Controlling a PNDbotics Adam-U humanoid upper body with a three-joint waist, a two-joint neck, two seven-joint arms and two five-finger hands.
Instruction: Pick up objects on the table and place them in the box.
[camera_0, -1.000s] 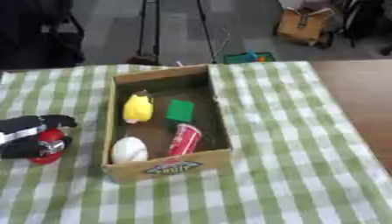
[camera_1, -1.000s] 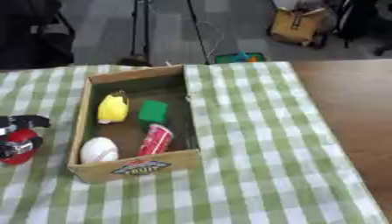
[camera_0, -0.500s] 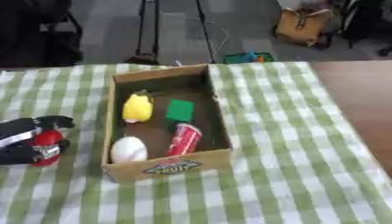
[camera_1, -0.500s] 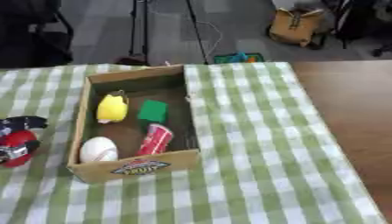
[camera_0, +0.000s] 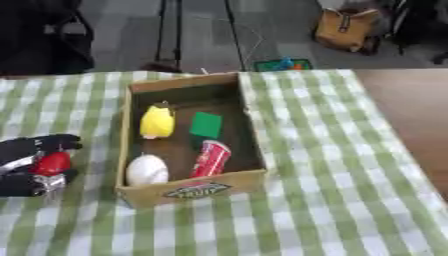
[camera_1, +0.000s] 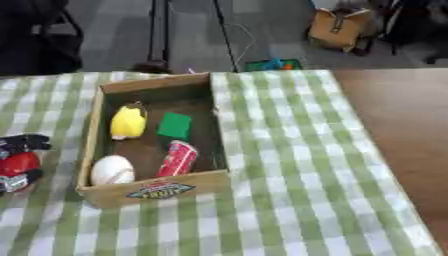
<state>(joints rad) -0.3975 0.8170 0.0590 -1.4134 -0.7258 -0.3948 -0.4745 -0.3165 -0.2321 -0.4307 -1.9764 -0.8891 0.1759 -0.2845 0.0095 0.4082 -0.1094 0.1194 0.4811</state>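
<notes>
An open cardboard box (camera_0: 252, 125) stands on the green-checked tablecloth. Inside lie a yellow duck-shaped toy (camera_0: 157, 121), a green flat block (camera_0: 206, 124), a white baseball (camera_0: 146, 170) and a red cup (camera_0: 210, 158). My left hand (camera_0: 26, 165) is at the left edge, left of the box, its black fingers curled round a small red object (camera_0: 52, 163). The right hand shows in neither view.
Bare brown tabletop (camera_0: 411, 110) lies to the right of the cloth. Beyond the far edge are a tripod's legs (camera_0: 171, 30), a tan bag (camera_0: 346, 30) on the floor and a small green item (camera_0: 282, 65).
My left hand with the red object has shifted slightly left and down, toward the table's left edge. The box and its contents stay put.
</notes>
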